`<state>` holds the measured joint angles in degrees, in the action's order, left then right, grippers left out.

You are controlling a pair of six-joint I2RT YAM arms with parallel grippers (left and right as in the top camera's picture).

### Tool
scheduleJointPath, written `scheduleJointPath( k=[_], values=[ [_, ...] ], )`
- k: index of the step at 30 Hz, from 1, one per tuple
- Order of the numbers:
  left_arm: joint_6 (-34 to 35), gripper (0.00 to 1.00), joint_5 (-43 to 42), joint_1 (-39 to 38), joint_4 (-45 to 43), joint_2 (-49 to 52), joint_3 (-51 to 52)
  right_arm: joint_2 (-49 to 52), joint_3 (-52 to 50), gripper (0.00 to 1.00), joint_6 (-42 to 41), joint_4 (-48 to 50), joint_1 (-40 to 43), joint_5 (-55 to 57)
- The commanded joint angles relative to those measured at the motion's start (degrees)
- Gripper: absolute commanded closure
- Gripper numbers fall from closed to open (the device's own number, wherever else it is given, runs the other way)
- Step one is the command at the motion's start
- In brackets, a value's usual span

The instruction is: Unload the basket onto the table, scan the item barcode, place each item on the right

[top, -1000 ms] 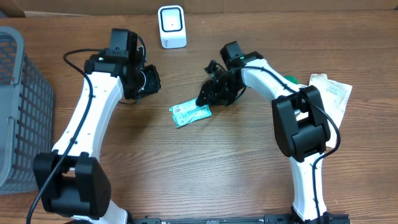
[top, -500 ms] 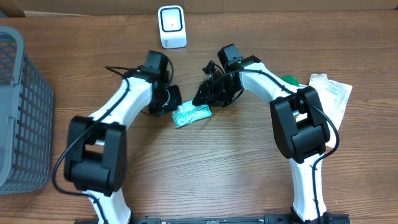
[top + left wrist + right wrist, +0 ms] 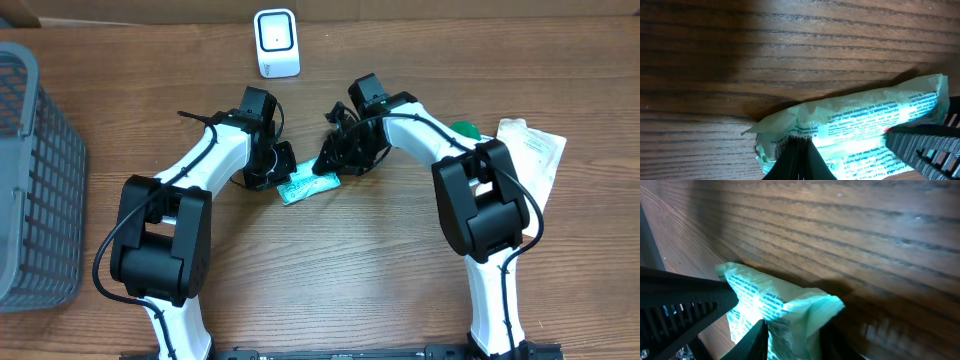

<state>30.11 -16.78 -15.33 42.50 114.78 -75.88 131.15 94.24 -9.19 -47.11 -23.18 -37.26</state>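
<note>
The item is a green plastic packet [image 3: 308, 185] with printed text, lying flat on the wooden table. Its barcode [image 3: 782, 145] is at its left end. My left gripper [image 3: 274, 172] is shut, and its tip [image 3: 800, 146] rests on that left end. My right gripper [image 3: 333, 162] has its jaws around the packet's crumpled right end [image 3: 805, 315], one finger [image 3: 757, 337] on each side, touching it. The white barcode scanner [image 3: 276, 42] stands at the back of the table, apart from both arms.
A grey mesh basket [image 3: 30, 170] stands at the left edge. A white plastic bag [image 3: 530, 150] and a small green object [image 3: 465, 128] lie to the right, behind the right arm.
The left arm swung right from near the scanner down to the packet's left end, and its jaws shut. The right jaws narrowed around the packet's right end.
</note>
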Motion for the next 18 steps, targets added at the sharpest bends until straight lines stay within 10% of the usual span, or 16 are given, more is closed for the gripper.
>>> scheduleJointPath(
  k=[1,18],
  values=[
    [1.2,0.96,0.7,-0.1,-0.2,3.2,0.6,1.1,-3.0,0.68,-0.1,0.3,-1.7,3.1],
    [1.1,0.96,2.2,0.2,1.2,2.4,-1.3,1.1,-5.7,0.96,-1.2,2.4,-1.8,0.9]
  ],
)
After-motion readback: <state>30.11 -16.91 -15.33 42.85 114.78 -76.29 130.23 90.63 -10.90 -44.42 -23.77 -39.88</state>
